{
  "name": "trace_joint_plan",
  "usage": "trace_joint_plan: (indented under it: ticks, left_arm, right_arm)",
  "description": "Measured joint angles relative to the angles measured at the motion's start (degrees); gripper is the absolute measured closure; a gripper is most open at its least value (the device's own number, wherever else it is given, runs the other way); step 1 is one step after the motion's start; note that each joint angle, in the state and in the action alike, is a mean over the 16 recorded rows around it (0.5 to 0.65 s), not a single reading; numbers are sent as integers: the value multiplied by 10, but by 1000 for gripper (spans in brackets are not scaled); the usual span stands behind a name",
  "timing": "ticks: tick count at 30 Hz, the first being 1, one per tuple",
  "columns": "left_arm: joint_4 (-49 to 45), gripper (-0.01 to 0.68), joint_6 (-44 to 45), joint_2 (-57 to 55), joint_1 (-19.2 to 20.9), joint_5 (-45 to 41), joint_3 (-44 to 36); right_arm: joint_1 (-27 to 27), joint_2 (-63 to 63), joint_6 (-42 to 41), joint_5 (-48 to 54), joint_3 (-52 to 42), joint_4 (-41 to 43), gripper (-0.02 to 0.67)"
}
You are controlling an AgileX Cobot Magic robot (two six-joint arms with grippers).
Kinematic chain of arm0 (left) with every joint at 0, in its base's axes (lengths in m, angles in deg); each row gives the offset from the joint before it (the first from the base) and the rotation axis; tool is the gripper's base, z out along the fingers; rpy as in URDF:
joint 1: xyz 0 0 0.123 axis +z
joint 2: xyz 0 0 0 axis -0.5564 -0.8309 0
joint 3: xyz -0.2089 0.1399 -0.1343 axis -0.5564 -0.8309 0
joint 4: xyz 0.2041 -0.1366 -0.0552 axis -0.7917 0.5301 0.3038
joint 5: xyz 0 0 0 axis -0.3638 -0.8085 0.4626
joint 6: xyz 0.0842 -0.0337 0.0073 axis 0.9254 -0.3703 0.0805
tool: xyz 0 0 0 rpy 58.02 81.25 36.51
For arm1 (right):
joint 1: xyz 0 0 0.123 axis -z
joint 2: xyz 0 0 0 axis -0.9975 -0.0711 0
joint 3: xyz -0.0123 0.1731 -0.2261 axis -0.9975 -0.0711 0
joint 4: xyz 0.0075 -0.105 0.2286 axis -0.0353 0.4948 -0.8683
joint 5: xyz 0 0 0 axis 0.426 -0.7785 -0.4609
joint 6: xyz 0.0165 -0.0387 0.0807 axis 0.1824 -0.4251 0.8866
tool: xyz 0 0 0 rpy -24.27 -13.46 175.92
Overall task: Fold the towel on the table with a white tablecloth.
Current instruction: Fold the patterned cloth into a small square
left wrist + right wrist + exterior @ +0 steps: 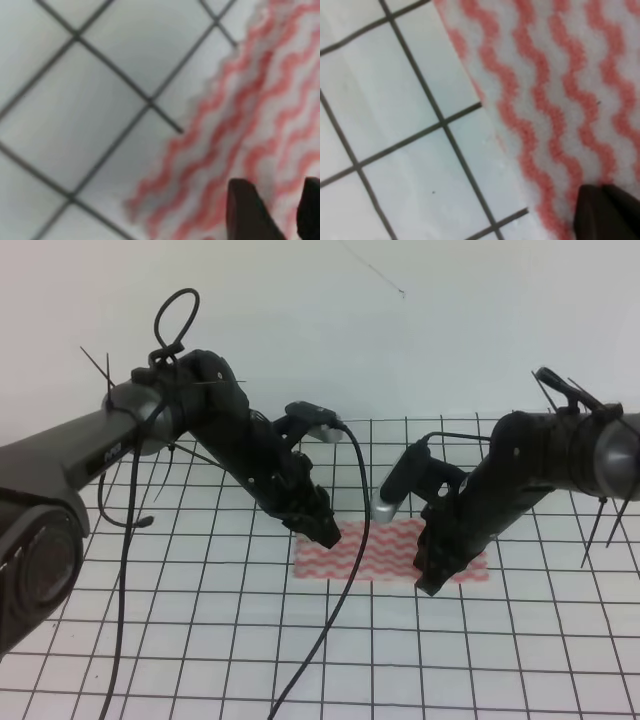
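The towel [385, 552], pink-red and white wavy stripes, lies flat on the table with a white tablecloth [200, 640], a little right of centre. My left gripper [324, 533] is down at the towel's far left corner. In the left wrist view its two dark fingertips [245, 212] stand slightly apart over the towel [240, 125], with striped cloth showing between them. My right gripper [432, 580] is down at the towel's near right edge. In the right wrist view the right gripper [607, 212] has its tips together, resting on the towel [550, 85] close to its edge.
The gridded tablecloth [75, 100] spreads all around the towel, and also shows in the right wrist view [395, 140]. A black cable [340, 600] hangs from the left arm across the towel's left end. A white wall [400, 330] stands behind the table.
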Motion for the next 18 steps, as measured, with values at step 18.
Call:
trace_joint_plan:
  ticks: [18]
  left_arm:
    - [36, 455, 6, -4, 4, -13, 1]
  right_arm:
    - [0, -4, 0, 5, 0, 12, 650]
